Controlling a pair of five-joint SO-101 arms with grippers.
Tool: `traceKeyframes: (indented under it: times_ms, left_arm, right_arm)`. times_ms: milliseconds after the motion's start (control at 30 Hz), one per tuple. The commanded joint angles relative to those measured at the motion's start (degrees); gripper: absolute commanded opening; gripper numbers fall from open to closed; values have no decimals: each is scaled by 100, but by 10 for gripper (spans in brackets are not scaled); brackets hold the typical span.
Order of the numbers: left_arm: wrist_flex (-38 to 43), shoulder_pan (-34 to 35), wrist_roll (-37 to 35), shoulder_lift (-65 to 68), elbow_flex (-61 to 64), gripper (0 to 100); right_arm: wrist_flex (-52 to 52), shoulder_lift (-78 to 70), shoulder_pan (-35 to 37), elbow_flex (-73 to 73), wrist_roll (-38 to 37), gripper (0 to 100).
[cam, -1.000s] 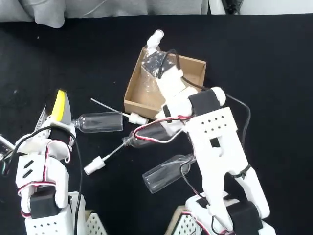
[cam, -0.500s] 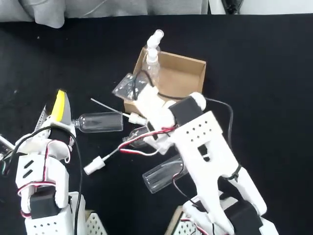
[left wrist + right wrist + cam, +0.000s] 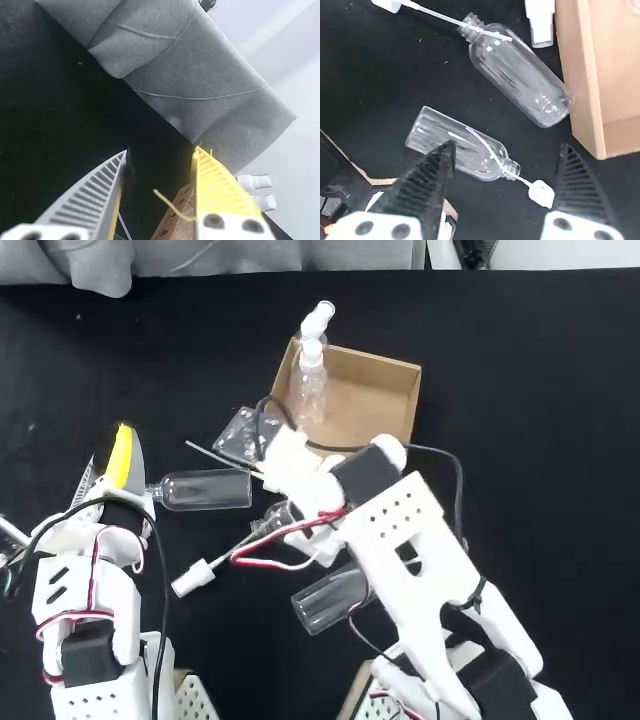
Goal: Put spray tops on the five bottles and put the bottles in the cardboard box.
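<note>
My right gripper (image 3: 506, 147) hangs open over a bottle (image 3: 451, 142). Its long axis runs finger to finger, so I'd twist my wrist first.

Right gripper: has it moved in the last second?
Yes. The right gripper has pulled out of the cardboard box toward the bottles lying beside it.

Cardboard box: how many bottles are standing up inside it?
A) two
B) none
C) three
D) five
A: two clear bottles with white spray tops stand upright at the back left of the cardboard box.
</note>
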State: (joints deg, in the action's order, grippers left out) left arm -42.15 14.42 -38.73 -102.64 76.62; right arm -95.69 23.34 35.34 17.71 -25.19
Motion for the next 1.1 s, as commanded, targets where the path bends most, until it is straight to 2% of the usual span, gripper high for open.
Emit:
traceKeyframes:
  times_ms: [0, 267, 467, 700, 867, 1067]
  left_arm:
    - [141, 48, 9, -70, -66, 195]
    - [141, 48, 9, -70, -75, 192]
    - [141, 48, 9, -70, -75, 192]
    - [141, 48, 9, -70, -84, 192]
    - [141, 48, 9, -70, -84, 192]
    - [141, 48, 9, -70, -84, 192]
  right_arm:
    - [-18, 303, 422, -40, -62, 279]
    - [475, 277, 712, 338, -62, 278]
    - [862, 268, 703, 611, -721, 276]
    - [1310, 259, 703, 919, -791, 276]
    - [1319, 259, 695, 1051, -1275, 276]
    - [1319, 259, 703, 1095, -1503, 278]
